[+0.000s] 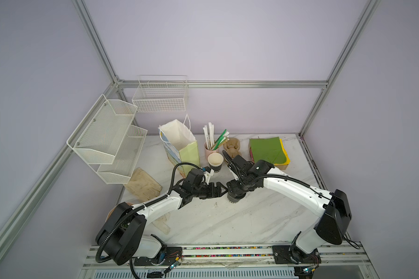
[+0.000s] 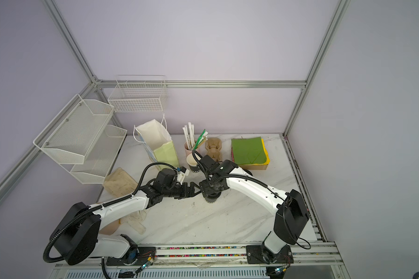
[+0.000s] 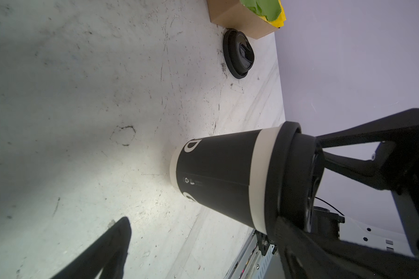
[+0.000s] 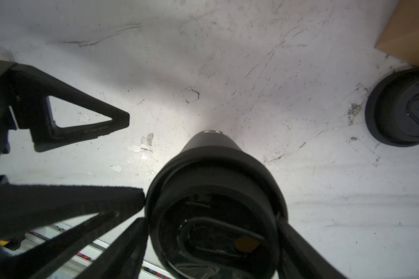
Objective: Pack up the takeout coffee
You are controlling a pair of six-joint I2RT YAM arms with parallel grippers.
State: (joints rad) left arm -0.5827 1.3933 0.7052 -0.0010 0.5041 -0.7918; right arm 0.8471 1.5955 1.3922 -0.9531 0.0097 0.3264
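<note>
- A white marble-patterned table [image 1: 240,222] is seen from above in both top views.
- A left arm [image 1: 155,205] and a right arm [image 1: 295,190], both white and black, are stretched in towards the table's middle.
- An open paper gift bag [image 1: 179,147] is stood upright at the back left of the table.
- A cardboard box of green and yellow napkins [image 1: 269,151] is placed at the back right.
- The takeout coffee [image 3: 218,174], a black cup with white lettering and a black lid fitted, is stood upright near the table's middle, well in front of the bag.
- A lidless black cup [image 1: 215,161] is stood just right of the bag.
- The right gripper [image 4: 211,218] is positioned over the takeout coffee from above, its jaws pressed against opposite sides of the lid's rim.
- The left gripper [image 1: 222,189] is held just beside the takeout coffee, its jaws spread wide and empty.
- A loose black lid [image 3: 238,56] is laid flat on the table, just beside the napkin box.
</note>
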